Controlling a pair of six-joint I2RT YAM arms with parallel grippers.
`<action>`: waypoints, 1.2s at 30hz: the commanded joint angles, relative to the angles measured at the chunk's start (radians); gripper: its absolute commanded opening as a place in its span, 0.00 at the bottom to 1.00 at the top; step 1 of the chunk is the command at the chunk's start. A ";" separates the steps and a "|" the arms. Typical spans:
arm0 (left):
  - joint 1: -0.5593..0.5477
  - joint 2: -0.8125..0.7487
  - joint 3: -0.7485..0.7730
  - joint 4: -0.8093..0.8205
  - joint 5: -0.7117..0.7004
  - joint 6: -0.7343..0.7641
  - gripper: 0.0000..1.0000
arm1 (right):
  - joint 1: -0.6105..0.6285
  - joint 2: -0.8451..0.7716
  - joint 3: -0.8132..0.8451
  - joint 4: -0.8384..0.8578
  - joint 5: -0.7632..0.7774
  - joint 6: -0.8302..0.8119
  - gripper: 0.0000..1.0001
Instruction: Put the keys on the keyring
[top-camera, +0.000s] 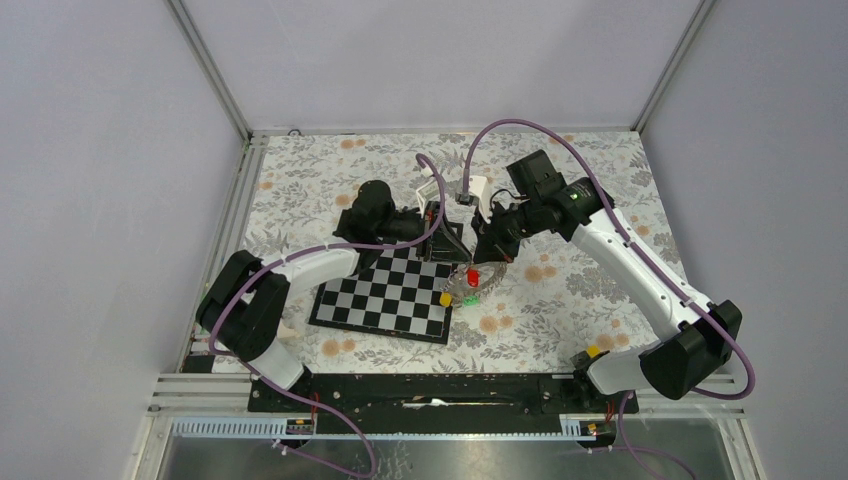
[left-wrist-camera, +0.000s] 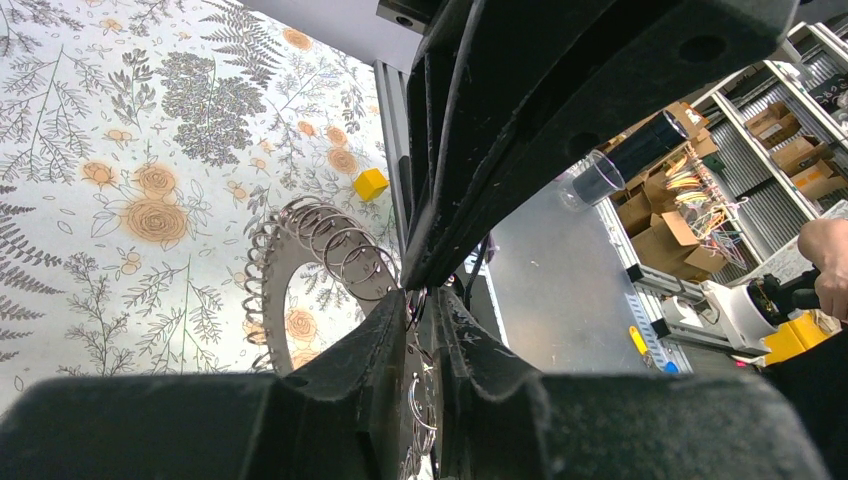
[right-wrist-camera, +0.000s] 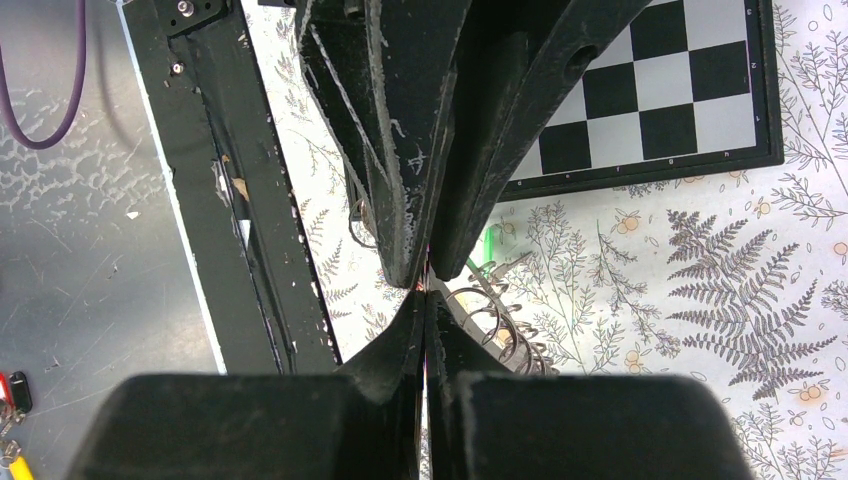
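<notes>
Seen from above, the two arms meet over the chessboard's (top-camera: 385, 295) far right corner, where the keys (top-camera: 472, 277) hang in the air with red, green and yellow plastic tags. Both wrist views show the keyring (left-wrist-camera: 265, 290) up close. It is grey springy coils over floral cloth (top-camera: 560, 310), its edge between the left gripper's closing fingers. The right gripper's (right-wrist-camera: 428, 288) scuffed black jaws press together.

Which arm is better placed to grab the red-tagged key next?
Probably the left. The left gripper is still closing on the keyring. The right gripper is shut on the keyring, holding it up, and the red-tagged key hangs close beside it.
</notes>
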 joint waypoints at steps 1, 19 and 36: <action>-0.007 -0.029 0.043 0.047 0.008 0.004 0.17 | 0.011 -0.007 0.034 0.027 -0.027 0.011 0.00; -0.008 -0.032 0.045 0.102 0.053 -0.074 0.00 | -0.037 -0.060 -0.011 0.086 -0.039 0.048 0.24; -0.007 -0.028 0.029 0.318 0.070 -0.259 0.00 | -0.127 -0.187 -0.249 0.250 -0.170 0.058 0.58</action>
